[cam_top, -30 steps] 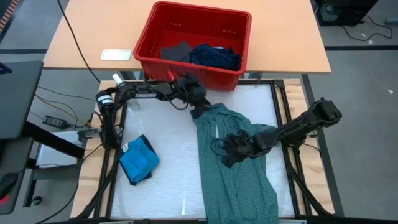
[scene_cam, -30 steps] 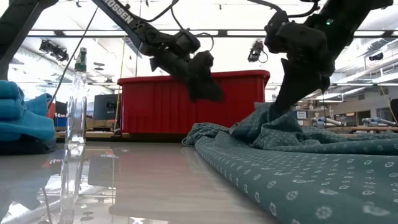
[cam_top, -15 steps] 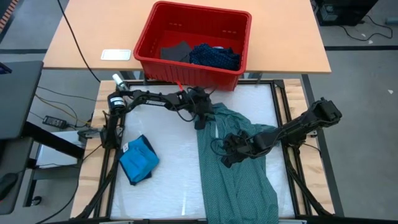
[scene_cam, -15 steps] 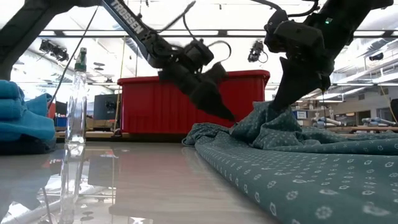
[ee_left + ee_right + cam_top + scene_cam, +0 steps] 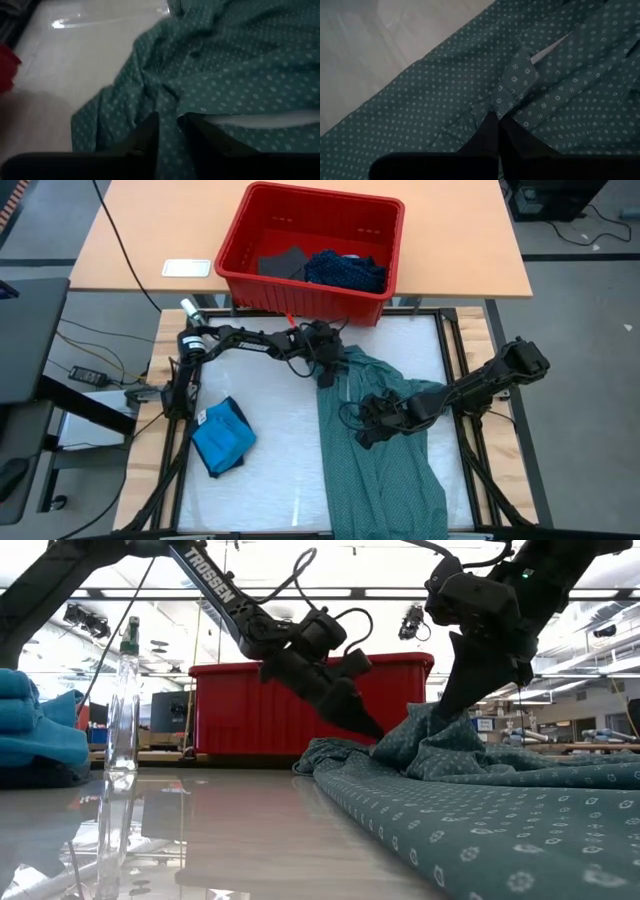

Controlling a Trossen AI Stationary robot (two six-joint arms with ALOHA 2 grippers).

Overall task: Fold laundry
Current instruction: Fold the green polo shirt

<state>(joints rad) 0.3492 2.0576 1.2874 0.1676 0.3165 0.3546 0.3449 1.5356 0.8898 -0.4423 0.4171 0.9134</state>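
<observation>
Progress: early, as I judge it. One bright blue garment lies bundled near the table's left edge and looks already folded; the grey-green shirt is spread out but not yet folded.
Left to do: the shirt itself, then the pieces in the red bin beyond the table's far edge, a navy dotted piece and a dark navy small one.
Shirt, place: on the white table, right of centre, running from below the bin down to the near edge.
Shirt, look: soft teal-green cloth with a fine pale dot print; long and fairly flat toward the near edge, rumpled and heaped at the far end, where the low view shows it drawn up into a peak.
Left gripper: at the shirt's far-left corner, fingers a narrow gap apart over a fold of the cloth (whether they have caught the cloth I cannot tell).
Right gripper: pressed together on a pinch of the shirt near its middle, lifting that peak.
Next step, as a judgement: both ends need a firm hold before the heaped part can be pulled flat.
Risk: the thin cloth could slip from a shallow pinch.
</observation>
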